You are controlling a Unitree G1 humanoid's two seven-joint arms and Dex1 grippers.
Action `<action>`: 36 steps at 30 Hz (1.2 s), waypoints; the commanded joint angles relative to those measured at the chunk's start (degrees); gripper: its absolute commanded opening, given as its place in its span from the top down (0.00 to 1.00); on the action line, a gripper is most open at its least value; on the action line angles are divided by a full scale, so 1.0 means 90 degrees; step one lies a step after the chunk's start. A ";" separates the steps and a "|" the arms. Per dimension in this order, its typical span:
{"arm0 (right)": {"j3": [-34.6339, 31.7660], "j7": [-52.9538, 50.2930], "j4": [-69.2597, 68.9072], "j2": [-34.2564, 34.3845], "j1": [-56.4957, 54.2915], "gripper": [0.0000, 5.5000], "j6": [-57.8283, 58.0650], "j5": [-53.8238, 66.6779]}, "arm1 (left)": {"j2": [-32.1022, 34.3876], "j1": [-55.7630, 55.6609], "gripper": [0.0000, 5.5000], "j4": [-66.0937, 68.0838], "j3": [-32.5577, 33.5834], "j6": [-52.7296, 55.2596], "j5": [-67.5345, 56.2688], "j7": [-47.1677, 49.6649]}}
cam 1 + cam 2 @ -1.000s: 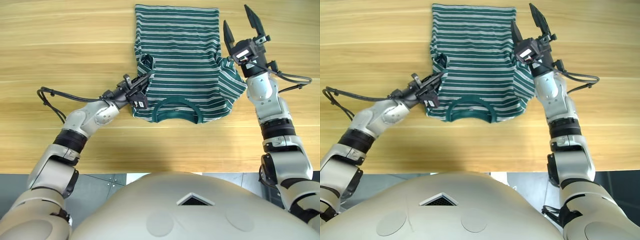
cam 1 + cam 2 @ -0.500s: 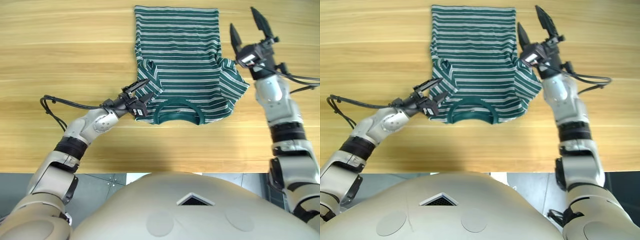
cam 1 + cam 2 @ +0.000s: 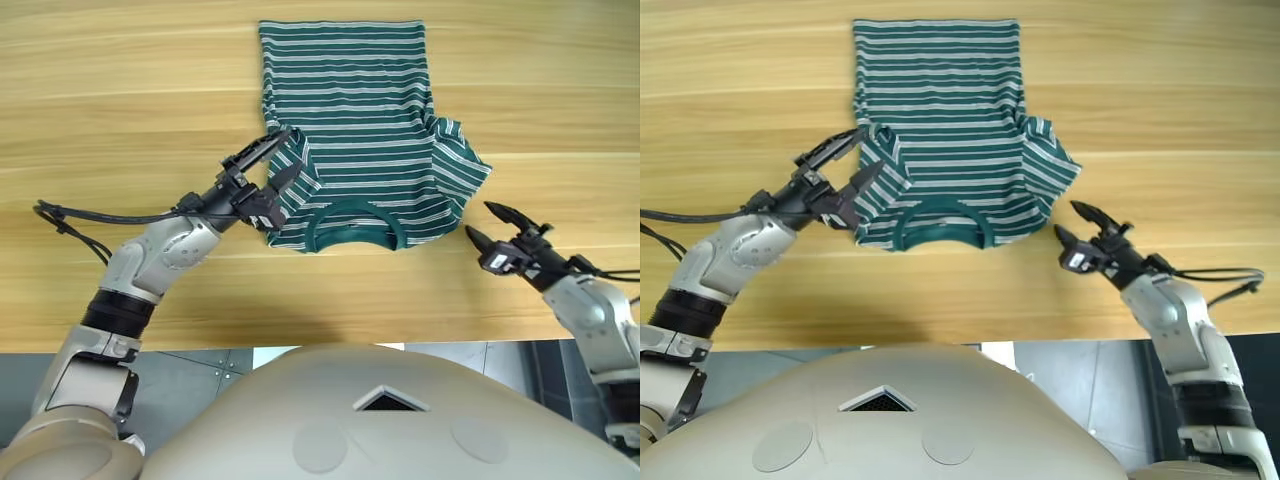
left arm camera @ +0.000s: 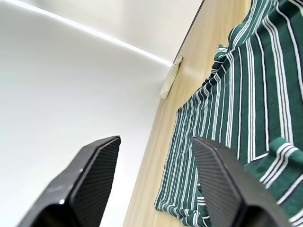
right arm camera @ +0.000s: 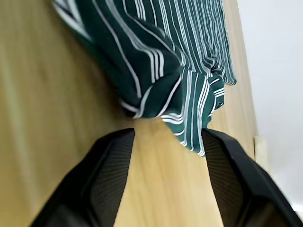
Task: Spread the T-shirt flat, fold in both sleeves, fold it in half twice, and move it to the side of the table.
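Wooden counter (image 3: 120,90) carries the green striped T-shirt (image 3: 360,120) at its middle, collar nearest the robot, left sleeve folded inward, right one sticking out. Left fingers (image 3: 264,149) hang apart over its left sleeve. Right fingers (image 3: 503,212), also apart, hover near its right shoulder, off the cloth.

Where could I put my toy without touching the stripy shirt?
The table is bare left of the T-shirt, outside the left gripper, and right of it, farther back than the right gripper. It is crowded by the sleeves and collar.
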 commanded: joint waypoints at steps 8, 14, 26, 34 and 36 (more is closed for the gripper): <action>0.1034 -0.0915 0.2606 0.0167 -0.2260 0.52 -0.0045 -0.0785 | -0.0210 0.0141 0.48 -0.0013 0.0295 -0.0006 -0.0004 -0.0052; 0.1513 -0.1190 0.3102 0.0273 -0.2705 0.52 -0.0348 -0.0835 | -0.0241 0.0104 0.48 0.0113 0.0313 -0.0049 0.0011 -0.0056; 0.1568 -0.1384 0.3177 0.0147 -0.2526 0.89 -0.0407 -0.0582 | -0.0234 0.0144 0.48 0.0059 0.0340 -0.0075 -0.0019 -0.0107; 0.1501 -0.1665 0.3366 0.0136 -0.2629 0.93 -0.0195 -0.0586 | -0.0261 0.0179 0.48 0.0144 0.0353 -0.0131 -0.0015 -0.0070; 0.1516 -0.1682 0.3392 0.0136 -0.2624 0.93 -0.0169 -0.0588 | -0.0268 0.0196 0.48 0.0150 0.0356 -0.0145 -0.0017 -0.0075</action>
